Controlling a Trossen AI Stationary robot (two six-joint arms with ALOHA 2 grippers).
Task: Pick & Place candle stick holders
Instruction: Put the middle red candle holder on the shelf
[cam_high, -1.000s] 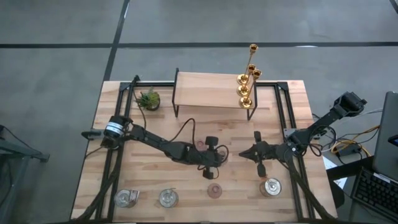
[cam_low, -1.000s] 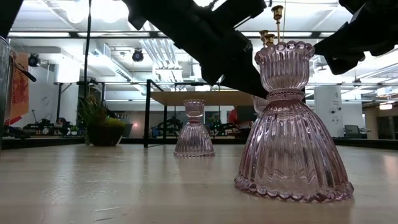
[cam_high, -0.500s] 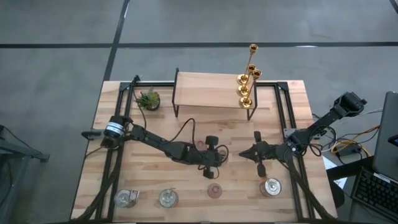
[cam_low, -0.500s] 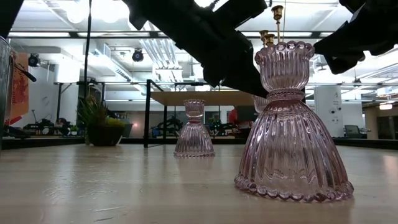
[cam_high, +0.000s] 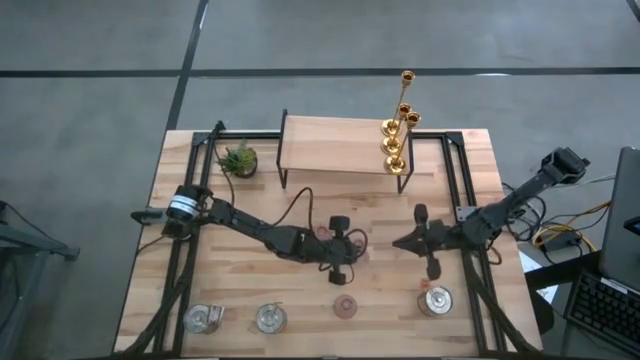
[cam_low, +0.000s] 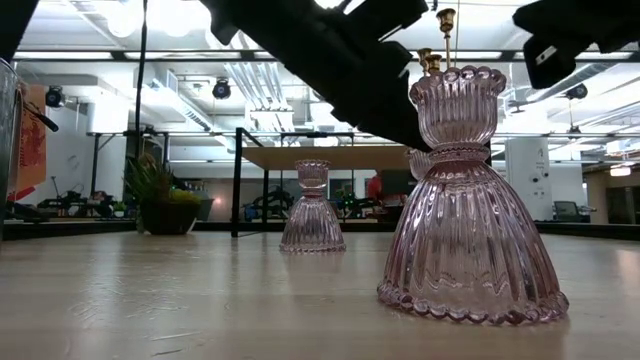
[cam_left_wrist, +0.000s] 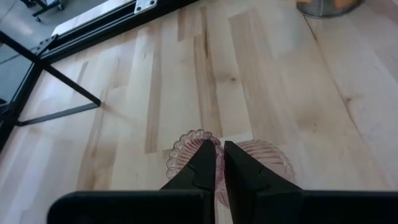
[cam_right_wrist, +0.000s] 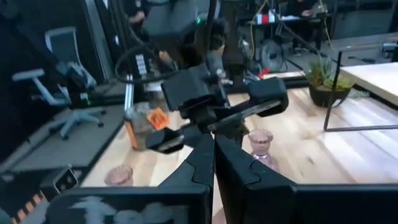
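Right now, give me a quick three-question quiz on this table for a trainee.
1. True or false: the three gold holders stand on the wooden shelf.
2. What colour is the glass holder that the left gripper pinches by its rim?
3. Fill in: the right gripper is shut and holds ____.
Key: 1 true; 2 pink; 3 nothing.

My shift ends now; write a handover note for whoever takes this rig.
Left gripper: shut on the rim of a pink holder, mid-table.
Right gripper: shut, empty, hovering beside it.
Done, it seems: three gold holders on the shelf.
Left: this one and the other pink holders.
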